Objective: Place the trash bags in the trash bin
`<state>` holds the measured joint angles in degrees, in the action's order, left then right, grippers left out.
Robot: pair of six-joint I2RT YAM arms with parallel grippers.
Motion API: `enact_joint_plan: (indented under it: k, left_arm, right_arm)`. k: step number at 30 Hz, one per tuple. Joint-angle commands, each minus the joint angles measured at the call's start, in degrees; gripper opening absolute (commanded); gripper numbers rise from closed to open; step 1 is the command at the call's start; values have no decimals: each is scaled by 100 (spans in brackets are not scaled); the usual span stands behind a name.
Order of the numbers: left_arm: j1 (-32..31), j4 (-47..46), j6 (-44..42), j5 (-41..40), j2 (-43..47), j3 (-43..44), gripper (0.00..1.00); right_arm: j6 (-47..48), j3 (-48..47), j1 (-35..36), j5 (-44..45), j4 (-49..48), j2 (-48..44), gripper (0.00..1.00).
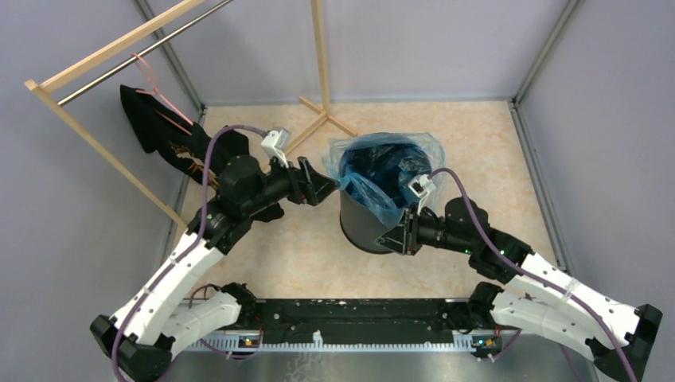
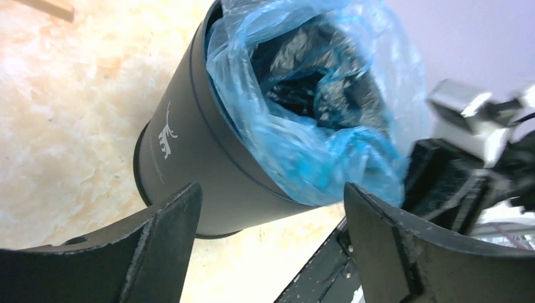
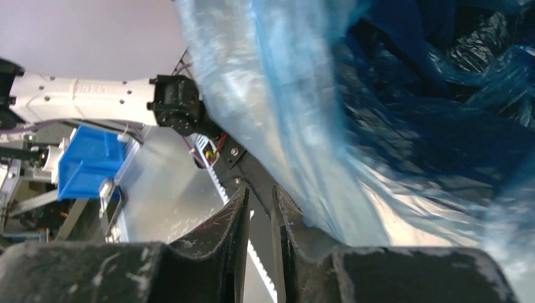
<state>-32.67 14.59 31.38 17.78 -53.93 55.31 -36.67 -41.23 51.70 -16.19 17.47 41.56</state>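
Two grippers, two different stories. The left gripper (image 2: 271, 197) was wide open with nothing in it, hovering just left of the trash bin (image 2: 195, 158). The right gripper (image 3: 260, 199) had its jaws nearly together at the bin's near-right rim. The blue film sat right beside them, but I couldn't tell if any of it was pinched. The trash bag (image 1: 380, 171) was mostly down inside the upright bin, with one flap draped out over the near rim and loose film sticking up at the left and far right. I'd say the task was mostly done; tidying the mouth around the rim looked like what was left.
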Motion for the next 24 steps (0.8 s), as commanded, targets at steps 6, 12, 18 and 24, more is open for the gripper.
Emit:
enact_joint_plan:
  k: [6, 12, 18, 24]
  left_arm:
    - [-7, 1072, -973, -656, 220, 1323, 99]
    - [-6, 1788, -1627, -789, -1114, 2633, 99]
    - [-3, 1988, -1874, -1302, -2054, 3393, 99]
    - [37, 1619, -1575, -802, -2393, 3582, 99]
  right_arm:
    - [253, 711, 67, 987, -713, -632, 22]
    - [604, -42, 68, 904, 657, -1258, 36]
    - [750, -1250, 66, 2847, 2792, -1778, 69]
    - [816, -2079, 68, 5166, 3657, -1156, 83]
